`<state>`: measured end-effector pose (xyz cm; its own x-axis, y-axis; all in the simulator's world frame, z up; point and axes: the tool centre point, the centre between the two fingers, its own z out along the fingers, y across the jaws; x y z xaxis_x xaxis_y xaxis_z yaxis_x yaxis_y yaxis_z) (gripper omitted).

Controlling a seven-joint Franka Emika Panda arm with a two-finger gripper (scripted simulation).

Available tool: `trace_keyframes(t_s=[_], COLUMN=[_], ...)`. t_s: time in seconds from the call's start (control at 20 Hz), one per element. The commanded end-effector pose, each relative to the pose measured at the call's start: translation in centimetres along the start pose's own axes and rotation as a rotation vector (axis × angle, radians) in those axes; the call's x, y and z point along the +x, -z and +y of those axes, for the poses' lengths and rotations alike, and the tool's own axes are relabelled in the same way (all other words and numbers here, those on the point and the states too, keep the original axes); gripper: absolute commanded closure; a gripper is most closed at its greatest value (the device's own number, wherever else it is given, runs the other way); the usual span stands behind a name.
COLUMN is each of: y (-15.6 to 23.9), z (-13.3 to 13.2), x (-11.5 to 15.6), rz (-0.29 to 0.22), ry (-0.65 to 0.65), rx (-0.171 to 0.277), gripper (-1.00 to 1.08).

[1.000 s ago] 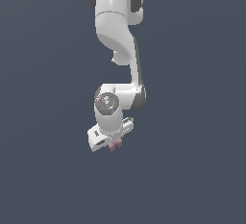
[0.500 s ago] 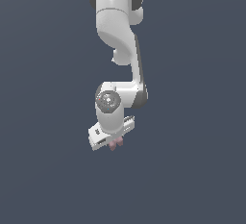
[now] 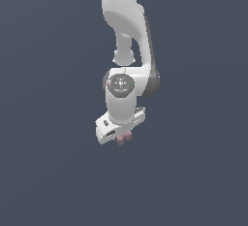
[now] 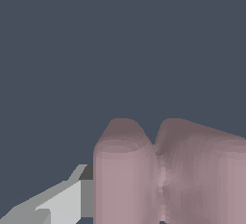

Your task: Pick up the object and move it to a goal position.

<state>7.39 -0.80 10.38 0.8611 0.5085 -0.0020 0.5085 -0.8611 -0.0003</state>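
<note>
The object is a small dusty-pink notched block (image 3: 124,138). In the exterior view only its lower tip shows below the white gripper (image 3: 122,136), which hides the rest. In the wrist view the pink block (image 4: 168,170) fills the near part of the picture, with one grey fingertip (image 4: 62,199) pressed against its side. The other finger is out of that picture. The gripper is shut on the block and holds it in the air, below the arm's wrist (image 3: 121,85).
The white arm (image 3: 127,21) hangs down from the top of the exterior view. Around it there is only a plain dark blue-grey background. No goal marker shows in either view.
The arm's wrist and the gripper have shifted slightly toward the exterior view's right over the last second. The pink block has stayed in the gripper.
</note>
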Motion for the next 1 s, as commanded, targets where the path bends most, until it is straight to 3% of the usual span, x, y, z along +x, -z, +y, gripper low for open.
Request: trace_keyframes(t_s=[0.0, 0.95], y=[2.4, 22.4], z=[-1.4, -12.7], x=[0.4, 3.5], rz=[0.001, 0.001], ry=[0.001, 0.001], rx=[-0.001, -0.002], gripper=[1.08, 1.08])
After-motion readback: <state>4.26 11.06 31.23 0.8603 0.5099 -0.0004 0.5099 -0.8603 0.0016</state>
